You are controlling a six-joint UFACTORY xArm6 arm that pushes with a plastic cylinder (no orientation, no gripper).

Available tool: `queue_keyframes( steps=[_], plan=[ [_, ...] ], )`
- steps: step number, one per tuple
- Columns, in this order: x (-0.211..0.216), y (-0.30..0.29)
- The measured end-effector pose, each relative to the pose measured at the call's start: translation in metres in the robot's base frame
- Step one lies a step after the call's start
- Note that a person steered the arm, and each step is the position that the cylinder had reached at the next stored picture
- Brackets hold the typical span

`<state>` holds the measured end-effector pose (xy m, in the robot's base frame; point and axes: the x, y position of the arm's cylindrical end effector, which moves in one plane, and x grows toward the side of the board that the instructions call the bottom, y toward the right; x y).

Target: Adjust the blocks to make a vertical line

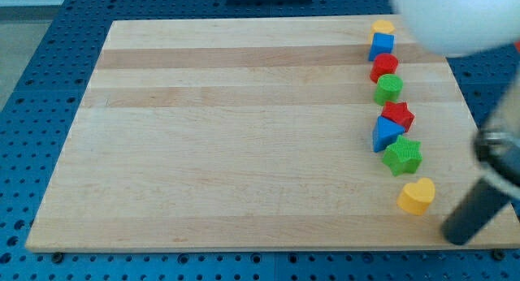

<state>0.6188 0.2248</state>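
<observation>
Wooden board (244, 135) carries our eight blocks in a rough column near its right edge: yellow block (383, 26), blue cube (382, 44), red block (384, 67), green block (388, 88), red star (398, 115), blue triangle (387, 134), green star (402, 155), yellow heart (418, 195). Our tip (457, 232), bare and holding nothing, sits right of the heart, apart.

Pale, smooth wooden board (244, 135) — blue perforated table (32, 110) beneath.

On my screen the surface (244, 135) was pale wood with lighter and darker bands. The blocks ran yellow (383, 26), blue (382, 44), red (384, 67), green (388, 88), red (398, 114), blue (386, 134), green (402, 155), yellow (417, 195). My rod was dark.
</observation>
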Motion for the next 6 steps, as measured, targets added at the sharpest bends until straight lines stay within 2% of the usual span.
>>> queue_keyframes(
  steps=[2, 3, 4, 5, 6],
  plan=[
    [-0.023, -0.054],
    [-0.014, -0.046],
    [-0.016, 0.02],
    [-0.07, 0.031],
    [-0.081, 0.033]
  ],
)
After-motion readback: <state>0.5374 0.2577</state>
